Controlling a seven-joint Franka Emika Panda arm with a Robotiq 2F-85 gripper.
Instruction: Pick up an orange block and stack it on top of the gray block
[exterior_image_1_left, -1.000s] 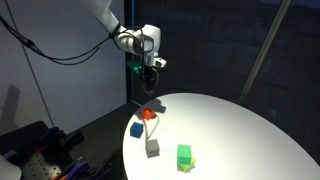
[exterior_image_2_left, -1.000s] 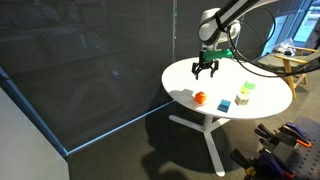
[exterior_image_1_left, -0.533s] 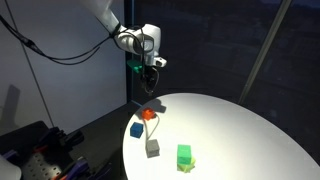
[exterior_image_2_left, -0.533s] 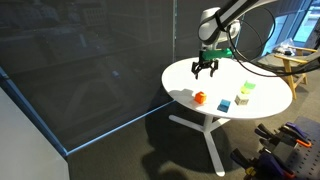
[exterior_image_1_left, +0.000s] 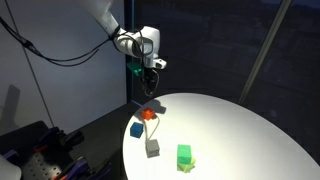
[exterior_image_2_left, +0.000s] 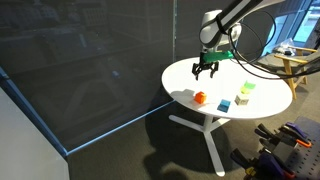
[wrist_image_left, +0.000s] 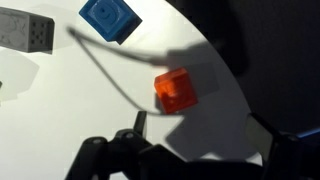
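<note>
The orange block (exterior_image_1_left: 147, 114) (exterior_image_2_left: 200, 97) lies near the edge of the round white table (exterior_image_1_left: 230, 125) (exterior_image_2_left: 270, 105). The gray block (exterior_image_1_left: 153, 148) (exterior_image_2_left: 241, 99) stands apart from it, beyond a blue cube (exterior_image_1_left: 136, 129) (exterior_image_2_left: 226, 103). My gripper (exterior_image_1_left: 150, 80) (exterior_image_2_left: 206, 71) hangs open well above the table, over the orange block's side. In the wrist view the orange block (wrist_image_left: 176, 90) sits just ahead of the open gripper (wrist_image_left: 200, 125), with nothing between the fingers. The gray block (wrist_image_left: 25, 30) shows at the upper left.
A green block (exterior_image_1_left: 184, 155) (exterior_image_2_left: 247, 88) stands past the gray one. The blue cube (wrist_image_left: 109, 17) lies between orange and gray in the wrist view. The table's edge (wrist_image_left: 225, 50) runs close behind the orange block, with dark floor beyond. Equipment sits on the floor (exterior_image_1_left: 45, 150).
</note>
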